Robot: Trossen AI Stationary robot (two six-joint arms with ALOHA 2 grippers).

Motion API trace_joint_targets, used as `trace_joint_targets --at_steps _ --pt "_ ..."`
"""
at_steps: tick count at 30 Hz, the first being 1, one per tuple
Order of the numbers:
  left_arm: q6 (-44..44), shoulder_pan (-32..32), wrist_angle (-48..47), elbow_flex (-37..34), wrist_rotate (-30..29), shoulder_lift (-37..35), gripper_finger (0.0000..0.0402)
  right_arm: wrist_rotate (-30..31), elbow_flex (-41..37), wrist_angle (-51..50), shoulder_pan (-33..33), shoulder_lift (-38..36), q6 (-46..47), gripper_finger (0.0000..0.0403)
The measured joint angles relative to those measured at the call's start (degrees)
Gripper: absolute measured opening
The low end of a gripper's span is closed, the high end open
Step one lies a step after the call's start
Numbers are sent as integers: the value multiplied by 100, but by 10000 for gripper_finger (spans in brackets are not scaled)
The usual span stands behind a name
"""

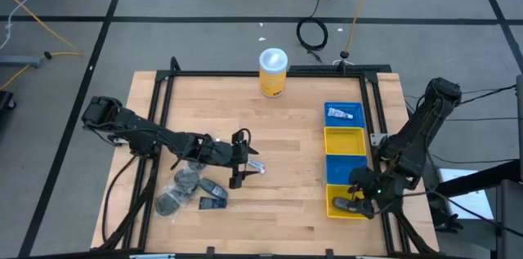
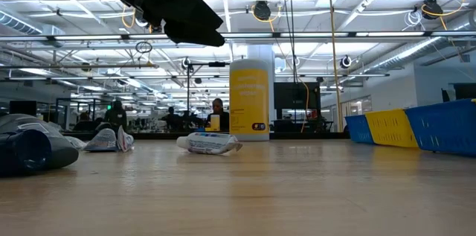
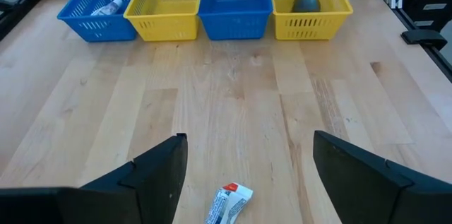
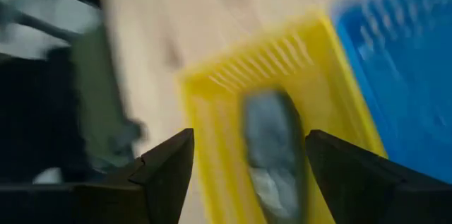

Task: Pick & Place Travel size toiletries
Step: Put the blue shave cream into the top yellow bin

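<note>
Lying tube [image 3: 229, 205] pointing toward baskets [image 3: 164, 7]

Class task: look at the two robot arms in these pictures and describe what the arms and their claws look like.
Both arms are dark, nearly black, built from jointed segments with rounded housings. Black cables run along the left arm; the right arm has a small green light near its wrist. The left claw and right claw each have two flat, black, wedge-shaped fingers with angular tips.

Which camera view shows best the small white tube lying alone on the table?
The low view: the tube lies side-on and unobstructed. The left wrist view cuts it off between the open left gripper's fingers. The high view shows it tiny. The right wrist view misses it.
</note>
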Motion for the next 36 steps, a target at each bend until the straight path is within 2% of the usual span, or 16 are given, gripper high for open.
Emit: trace_joint_targets --at_steps 7,12,18,23,27,30,32,36 --pt "207 -214 -315 0 -26 0 298 1768 4 1961 -308 -136 -3332 258" --pt "-266 -554 -1520 0 -867 -2 301 1759 6 3060 -975 324 -5171 258" --pt "-1586 -1186 -2823 0 -2333 -2 286 1729 6 3814 -1995 1260 -6106 258" --pt "-2759 -1750 -3539 -162 -3481 -7 267 846 6 4841 -2858 2153 -6749 258" --pt "-4090 -1982 -4011 -520 -3539 -173 254 -192 6 5899 -3404 2867 -7053 258" --pt "-5268 -2044 -4265 -816 -3565 -411 251 -751 6 6475 -3677 3299 -7067 258" --pt "-6078 -2013 -4541 -1002 -3525 -587 253 -951 6 6710 -3802 3537 -7066 258" --pt "-7714 -1792 -4743 -1450 -3474 -1063 260 -963 6 6865 -3912 3821 -7061 258"
